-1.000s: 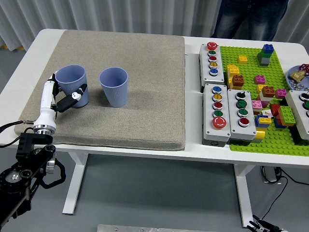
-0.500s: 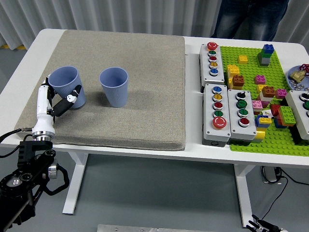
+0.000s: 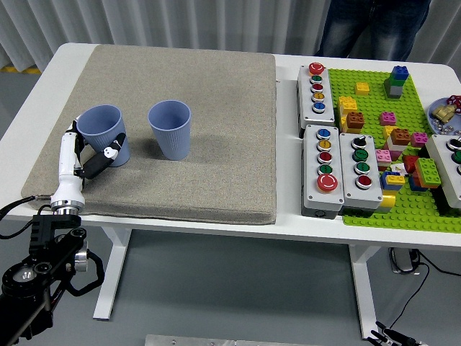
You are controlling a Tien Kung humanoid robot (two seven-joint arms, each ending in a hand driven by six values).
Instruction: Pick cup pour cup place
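Note:
Two blue-purple ribbed cups stand on the grey mat (image 3: 180,187). The left cup (image 3: 103,131) sits near the mat's left edge and leans slightly. The right cup (image 3: 170,128) stands upright a short way to its right. My left hand (image 3: 90,153), white with black fingertips, is curled around the left cup's lower part, thumb on its right side. Only the tips of my right gripper show, at the bottom right edge of the view.
Right of the mat are grey button boxes (image 3: 325,167) with coloured buttons and a green baseplate (image 3: 403,209) with several loose bricks. A person (image 3: 374,25) stands at the far side. The table's near edge (image 3: 187,229) lies just below the mat.
My left hand and the left cup shifted left and slightly toward me, then settled; the cup tilted and came back nearly upright. The right cup has not moved.

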